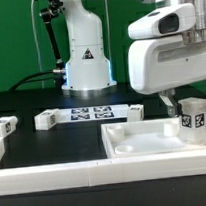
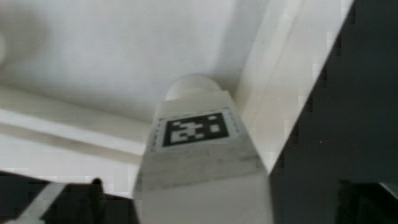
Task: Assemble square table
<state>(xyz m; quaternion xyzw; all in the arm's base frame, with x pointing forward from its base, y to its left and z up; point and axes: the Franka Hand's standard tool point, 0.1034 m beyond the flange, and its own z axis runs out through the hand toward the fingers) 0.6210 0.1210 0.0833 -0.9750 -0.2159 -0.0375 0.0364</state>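
Note:
The white square slab (image 1: pixel 144 140) with a raised rim lies on the black table at the exterior view's right; it fills the background of the wrist view (image 2: pixel 98 60). My gripper (image 1: pixel 185 109) is shut on a white block leg (image 1: pixel 194 118) with a tag and holds it upright over the slab's right part. Whether the leg touches the slab I cannot tell. In the wrist view the leg (image 2: pixel 199 150) runs between my dark fingers (image 2: pixel 50 205), and the gripper (image 2: pixel 205 208) closes on it. Three more legs lie on the table, two at the left (image 1: pixel 5 126) (image 1: pixel 45 120) and one in the middle (image 1: pixel 136 111).
The marker board (image 1: pixel 92 114) lies flat in front of the robot base (image 1: pixel 85 52). A long white border rail (image 1: pixel 57 176) runs along the front edge and up the left side. Cables lie behind at the left.

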